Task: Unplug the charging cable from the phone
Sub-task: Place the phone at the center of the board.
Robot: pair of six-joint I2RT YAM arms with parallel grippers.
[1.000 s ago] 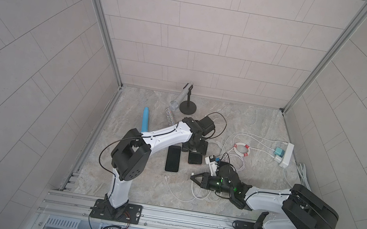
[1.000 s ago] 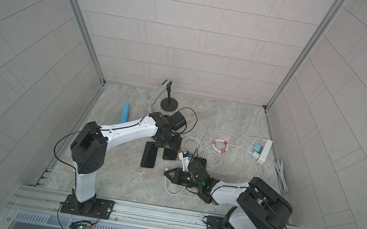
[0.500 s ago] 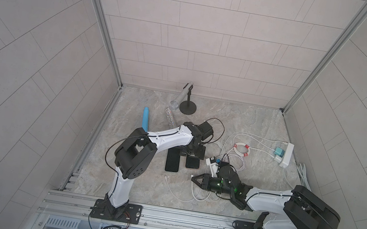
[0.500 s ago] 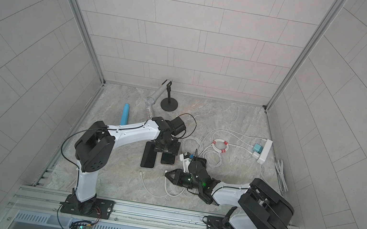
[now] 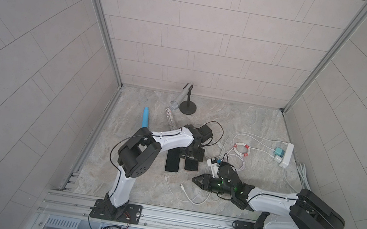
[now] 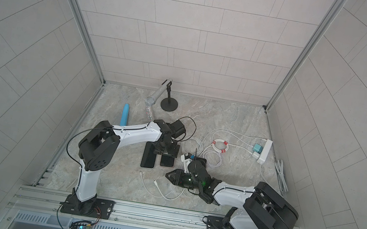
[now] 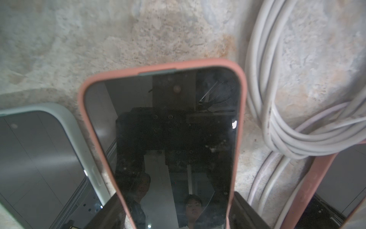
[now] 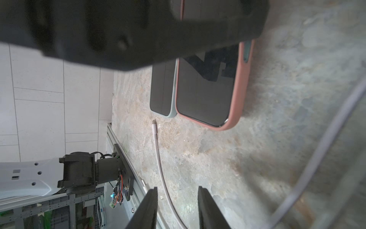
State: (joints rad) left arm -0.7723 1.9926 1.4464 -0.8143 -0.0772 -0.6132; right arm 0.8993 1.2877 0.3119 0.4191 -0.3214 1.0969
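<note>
Marble-look tabletop, tiled walls all round. Pink-cased phone (image 5: 191,165) lies flat at centre frame in both top views, just beside a grey-cased phone (image 5: 172,161). The charging cable (image 8: 158,150) is out. Its plug (image 8: 154,124) lies bare on the table, just off the phones' near ends and touching neither. The left gripper (image 7: 178,214) is clamped shut on the pink phone's sides, with its fingers (image 7: 245,212) at the lower edge of the left wrist frame. The right gripper (image 8: 176,190) is part-open and holds nothing; the loose cable runs along the table between its jaws. Task looks done bar letting go and retreating.

Risks: if the right arm pulls away low, a jaw could catch the cable and drag the plug back against the phones. If the left arm lifts before it opens, the pink phone goes up with it or skids into the grey one. The white cable coils (image 7: 277,119) lie close by the pink phone and could snag.

Views: the right wrist shows the bare plug clearly, while in the top views it is only a small white tip (image 5: 166,177). The left wrist shows the clamp and the phone's empty far end, but not the plug. Only the top views show the power strip (image 5: 287,155) at right.
</note>
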